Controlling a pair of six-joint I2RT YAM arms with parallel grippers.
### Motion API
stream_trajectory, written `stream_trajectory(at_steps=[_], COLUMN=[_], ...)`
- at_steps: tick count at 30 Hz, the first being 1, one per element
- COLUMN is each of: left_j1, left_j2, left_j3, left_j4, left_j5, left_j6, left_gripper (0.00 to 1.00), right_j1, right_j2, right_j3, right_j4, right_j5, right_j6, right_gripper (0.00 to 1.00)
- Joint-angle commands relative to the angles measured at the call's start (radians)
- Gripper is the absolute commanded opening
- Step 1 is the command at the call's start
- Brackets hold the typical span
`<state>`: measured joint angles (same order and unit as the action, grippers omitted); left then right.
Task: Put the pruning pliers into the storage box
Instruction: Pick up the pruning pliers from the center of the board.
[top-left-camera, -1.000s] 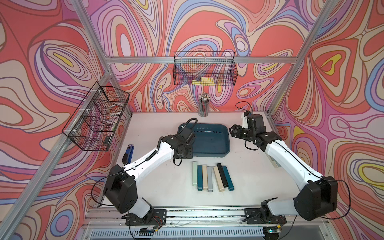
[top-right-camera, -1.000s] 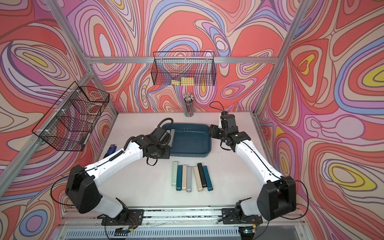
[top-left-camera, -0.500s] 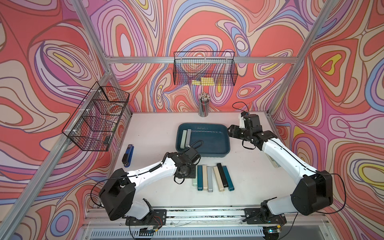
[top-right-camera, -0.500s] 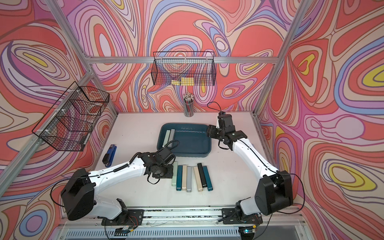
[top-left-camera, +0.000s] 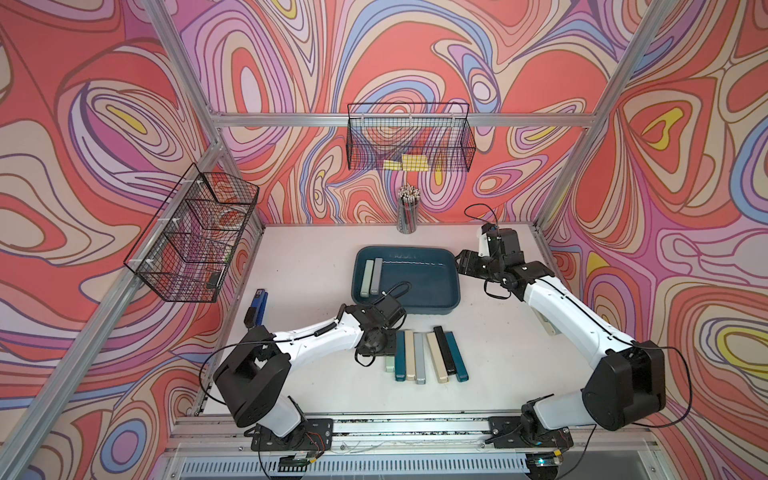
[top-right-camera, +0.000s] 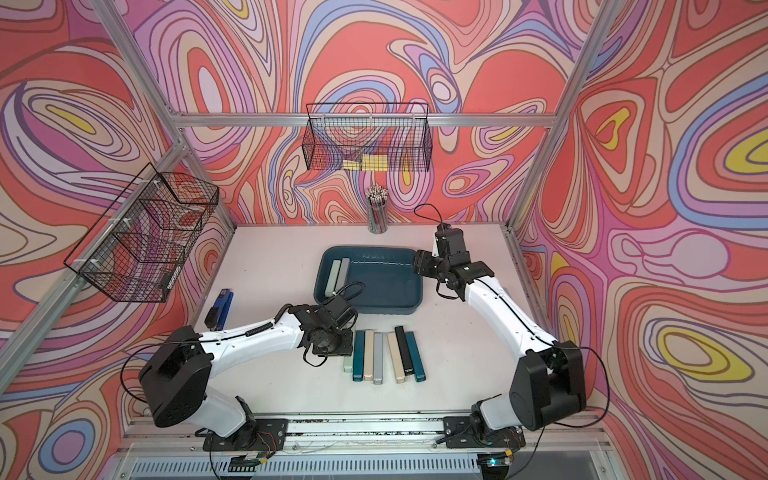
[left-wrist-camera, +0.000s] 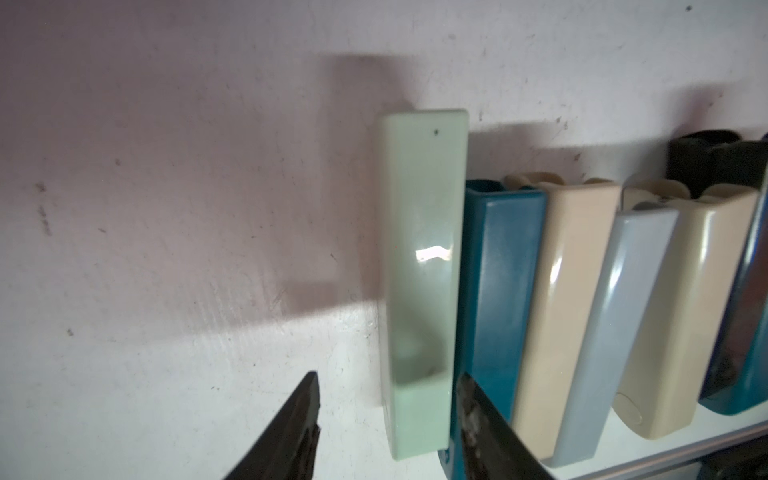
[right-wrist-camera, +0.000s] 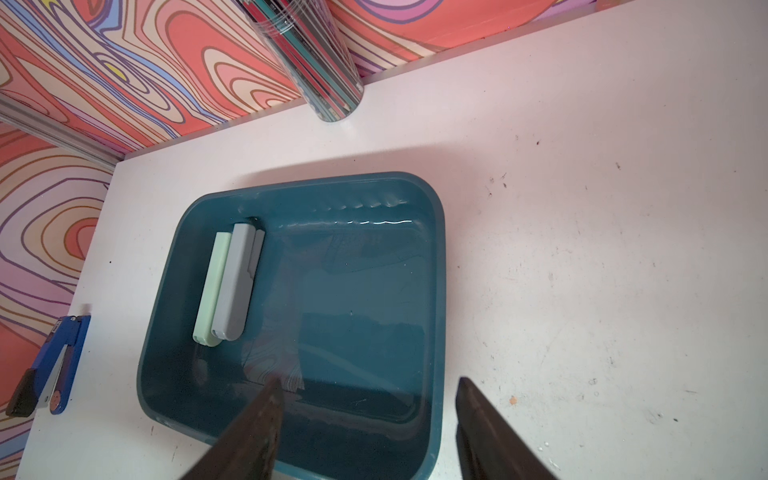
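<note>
- In a top view, seven slim bar-shaped pruning pliers (top-left-camera: 424, 353) lie in a row on the white table (top-left-camera: 311, 266); two rest inside the shallow dark teal plastic storage box (top-left-camera: 455, 286).
- Left wrist: the left gripper (left-wrist-camera: 386, 378), fingers apart, straddles the pale green case (left-wrist-camera: 419, 270); closing and lifting looks like the next move.
- Right wrist: the right gripper (right-wrist-camera: 369, 381) hovers wide and empty over the box.

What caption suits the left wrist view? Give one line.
Open left pincer straddles the pale green case, endmost of the row on the table.
</note>
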<state>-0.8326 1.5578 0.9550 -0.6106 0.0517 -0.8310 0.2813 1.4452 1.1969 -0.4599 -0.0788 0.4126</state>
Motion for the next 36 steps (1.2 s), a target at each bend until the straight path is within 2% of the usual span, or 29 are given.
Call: stream_trajectory(at_steps=[1,23,36], left_j1=[-0.005,-0.004,-0.003], left_j2=[0.026,0.110,0.189], left_j3=[0.024,0.083,0.129], left_j4=[0.006,-0.043,-0.100], left_j5=[-0.003,-0.055,-0.138], left_j6=[-0.002,-0.006,0.001], left_gripper=[0.54,0.55,0.54], right_j1=[0.006,0.005,0.005], right_j2=[-0.007,-0.005,0.001], right_j3=[-0.017,-0.017,-0.024], right_j4=[0.012,0.013,0.020], right_j5=[0.003,0.007,0.001], right_j6=[0.002,-0.002,-0.003], right_gripper=[0.67,0.67,0.67])
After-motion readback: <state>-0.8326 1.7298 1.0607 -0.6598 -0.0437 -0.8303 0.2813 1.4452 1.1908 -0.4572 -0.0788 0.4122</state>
